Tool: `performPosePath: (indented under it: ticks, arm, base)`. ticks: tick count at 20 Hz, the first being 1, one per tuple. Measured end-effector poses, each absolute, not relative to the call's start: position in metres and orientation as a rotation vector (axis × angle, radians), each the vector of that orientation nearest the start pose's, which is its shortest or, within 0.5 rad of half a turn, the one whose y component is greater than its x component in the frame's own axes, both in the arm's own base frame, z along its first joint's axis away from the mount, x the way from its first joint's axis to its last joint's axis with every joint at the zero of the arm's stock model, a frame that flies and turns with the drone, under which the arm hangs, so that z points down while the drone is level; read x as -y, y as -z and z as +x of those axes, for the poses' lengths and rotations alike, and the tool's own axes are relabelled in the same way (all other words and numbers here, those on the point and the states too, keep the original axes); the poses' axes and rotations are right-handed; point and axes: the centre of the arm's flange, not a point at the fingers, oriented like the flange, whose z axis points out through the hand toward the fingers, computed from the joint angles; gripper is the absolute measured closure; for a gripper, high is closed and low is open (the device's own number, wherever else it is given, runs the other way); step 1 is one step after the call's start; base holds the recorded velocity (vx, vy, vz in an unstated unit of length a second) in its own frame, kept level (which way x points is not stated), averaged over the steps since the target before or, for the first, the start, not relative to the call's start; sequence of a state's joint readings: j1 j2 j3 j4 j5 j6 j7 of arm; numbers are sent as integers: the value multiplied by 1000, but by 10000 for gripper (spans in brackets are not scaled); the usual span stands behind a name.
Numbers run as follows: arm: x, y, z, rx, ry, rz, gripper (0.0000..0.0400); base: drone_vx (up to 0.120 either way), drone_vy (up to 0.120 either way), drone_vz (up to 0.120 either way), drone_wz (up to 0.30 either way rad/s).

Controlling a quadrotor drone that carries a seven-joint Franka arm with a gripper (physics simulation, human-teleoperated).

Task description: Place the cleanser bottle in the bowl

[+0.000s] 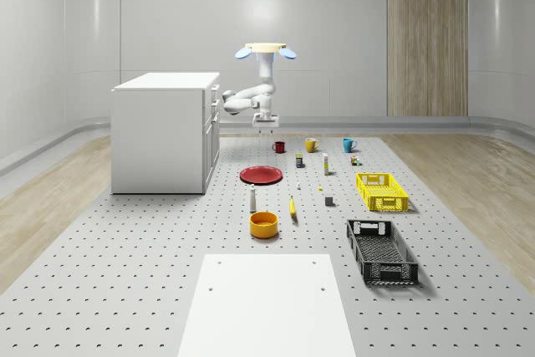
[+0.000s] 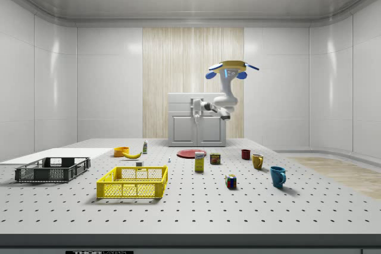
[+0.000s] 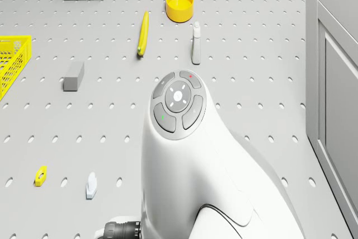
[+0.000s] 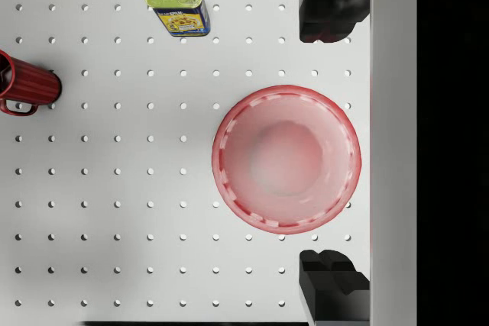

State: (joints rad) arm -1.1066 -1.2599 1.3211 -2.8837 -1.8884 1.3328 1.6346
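A: Where is the drone (image 1: 266,49) now?

B: It hovers in the air beside the white cabinet (image 1: 165,131), higher than the cabinet top. The arm bends down and the gripper (image 1: 265,122) hangs above the red plate (image 1: 261,175), not touching it.

A: And the jaws?

B: In the wrist view the two dark fingertips (image 4: 334,5) stand wide apart, one at each side of the plate, and nothing is held between them.

A: Where is the cleanser bottle (image 1: 252,199)?

B: It stands upright on the perforated table (image 1: 125,273), in front of the red plate, toward the camera in the whole-scene view. The yellow bowl (image 1: 263,224) is just in front of it, near but apart. A banana (image 1: 292,206) lies beside the bottle
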Motion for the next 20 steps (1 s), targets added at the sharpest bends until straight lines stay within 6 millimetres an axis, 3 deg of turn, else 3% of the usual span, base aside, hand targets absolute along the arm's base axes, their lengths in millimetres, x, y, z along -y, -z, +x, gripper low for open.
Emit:
performPosePath:
  ticks: [4, 9, 15, 20]
  arm:
    - [0, -491, 307, 2, -785, 1, 0]
    - [0, -491, 307, 2, -785, 1, 0]
    - [0, -491, 307, 2, -785, 1, 0]
    - [0, -491, 307, 2, -785, 1, 0]
  base:
    - [120, 0, -120, 0]
    - [120, 0, -16, 0]
    - [120, 0, -120, 0]
    - [120, 0, 0, 0]
